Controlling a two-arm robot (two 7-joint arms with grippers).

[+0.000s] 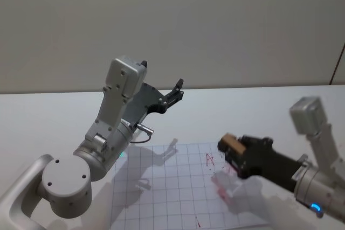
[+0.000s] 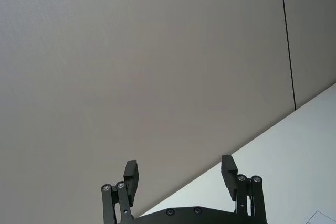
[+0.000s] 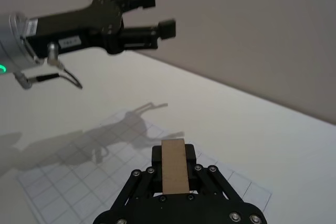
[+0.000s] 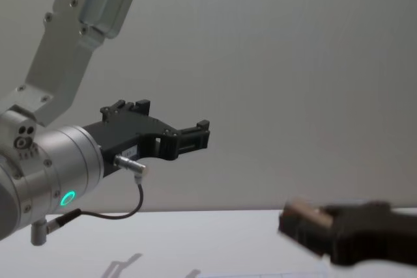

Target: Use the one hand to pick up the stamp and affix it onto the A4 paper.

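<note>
1. The stamp (image 1: 232, 143) is a small tan block. It looks rigid and light, so a firm pinch should not crush it. Its smooth sides could let it twist if the hold is off-centre.
2. The best hold, as I judge it, is on the two long opposed sides. That leaves the printing face free to meet the sheet squarely.
3. The right gripper (image 1: 230, 148) has that hold now, its short black fingers closed narrow on the stamp with the block's end poking out past the tips. The right wrist view shows the stamp (image 3: 174, 167) sitting straight between the fingers of the right gripper (image 3: 174, 153).
4. The right arm reaches in from the near right, forearm low and roughly level. It carries the stamp above the right part of the A4 paper (image 1: 161, 187), not touching it; its shadow falls on the sheet below.
5. The paper is gridded and lies flat on the white table (image 1: 269, 106). It carries red marks (image 1: 210, 159) close to the gripper.
6. The left gripper (image 1: 173, 93) is idle, raised high at the far left and aimed toward the wall (image 1: 215, 25). Its fingers are spread wide and hold nothing, as the left wrist view of the left gripper (image 2: 179, 174) confirms.
7. The press should come down square, since a tilted block would print only one edge.
</note>
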